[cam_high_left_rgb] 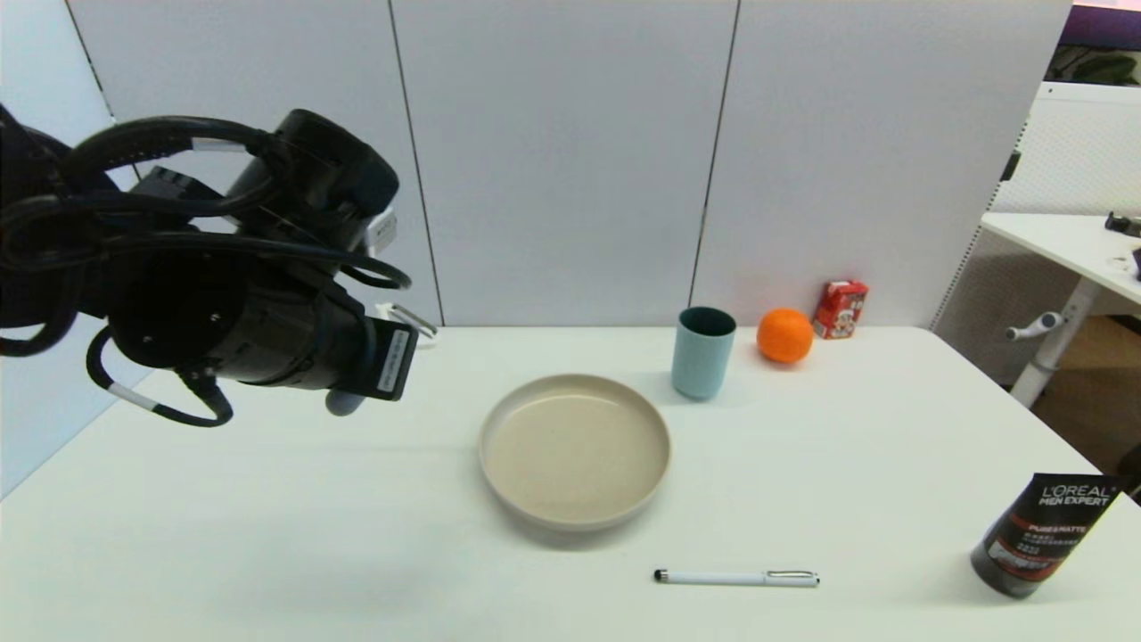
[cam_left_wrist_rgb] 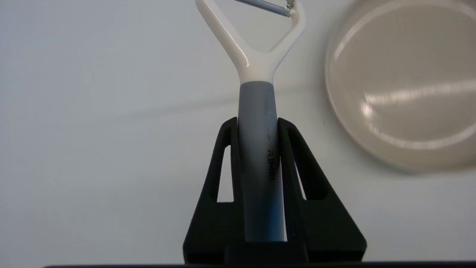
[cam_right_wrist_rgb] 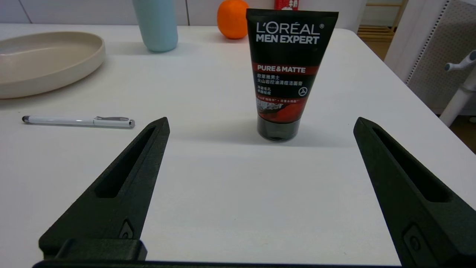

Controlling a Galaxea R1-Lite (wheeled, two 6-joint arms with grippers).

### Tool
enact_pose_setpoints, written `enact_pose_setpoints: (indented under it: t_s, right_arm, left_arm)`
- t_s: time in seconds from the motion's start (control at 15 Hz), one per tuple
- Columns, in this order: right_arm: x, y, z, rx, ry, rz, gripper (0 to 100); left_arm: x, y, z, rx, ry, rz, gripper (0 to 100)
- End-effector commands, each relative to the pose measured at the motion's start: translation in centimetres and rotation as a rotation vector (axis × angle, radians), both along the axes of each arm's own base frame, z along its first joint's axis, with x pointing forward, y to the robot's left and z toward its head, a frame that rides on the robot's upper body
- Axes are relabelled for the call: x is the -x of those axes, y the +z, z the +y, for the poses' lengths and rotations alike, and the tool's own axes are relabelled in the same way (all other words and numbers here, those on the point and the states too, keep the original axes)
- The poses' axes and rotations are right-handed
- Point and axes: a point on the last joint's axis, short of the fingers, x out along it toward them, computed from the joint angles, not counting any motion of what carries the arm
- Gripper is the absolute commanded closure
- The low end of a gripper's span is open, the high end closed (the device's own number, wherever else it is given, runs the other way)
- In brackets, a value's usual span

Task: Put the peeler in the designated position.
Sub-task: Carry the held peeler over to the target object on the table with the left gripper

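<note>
Carrying the peeler (cam_left_wrist_rgb: 258, 123) clamped in the left gripper (cam_left_wrist_rgb: 257, 126) above the table's (cam_high_left_rgb: 267, 553) left side.

Its grey handle sits between the closed fingers (cam_left_wrist_rgb: 223, 163), long axis running straight out along them, forked head and blade leading; the plate (cam_left_wrist_rgb: 405, 85) lies just beside that head. The right gripper (cam_right_wrist_rgb: 260, 126) rests parked with its fingers spread wide, near the black tube (cam_right_wrist_rgb: 286, 70) and the pen (cam_right_wrist_rgb: 78, 121), farther from the plate where the peeler probably goes.

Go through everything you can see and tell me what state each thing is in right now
peeler: clamped by its handle, off the table
left gripper: shut on peeler
right gripper: open, empty
plate: empty
cup: upright
tube: standing on its cap
pen: lying flat
</note>
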Motion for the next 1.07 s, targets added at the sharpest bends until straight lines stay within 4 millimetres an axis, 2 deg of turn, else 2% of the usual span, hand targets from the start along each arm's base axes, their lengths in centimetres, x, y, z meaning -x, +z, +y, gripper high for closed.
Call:
enact_pose_setpoints:
  t_s: [0.07, 0.33, 0.53, 0.67, 0.93, 1.07]
  right_arm:
    - [0.0, 0.0, 0.0, 0.000, 0.001, 0.001, 0]
    - [0.0, 0.0, 0.0, 0.000, 0.001, 0.001, 0]
    - [0.0, 0.0, 0.0, 0.001, 0.001, 0.001, 0]
    - [0.0, 0.0, 0.0, 0.000, 0.001, 0.001, 0]
    - [0.0, 0.0, 0.0, 0.001, 0.001, 0.001, 0]
    - [0.0, 0.0, 0.0, 0.000, 0.001, 0.001, 0]
  left_arm:
    - [-0.7, 0.0, 1.7, -0.062, -0.343, 0.063, 100]
    - [-2.0, -0.7, 1.1, -0.086, -0.639, 0.034, 100]
    - [-2.6, -2.4, 0.3, -0.003, -0.854, 0.039, 100]
    - [-2.4, -4.0, -0.1, 0.071, -0.986, 0.040, 100]
    - [-0.9, -5.9, -1.0, 0.196, -1.151, 0.114, 100]
    - [-0.5, -6.4, -1.6, 0.199, -1.200, 0.127, 100]
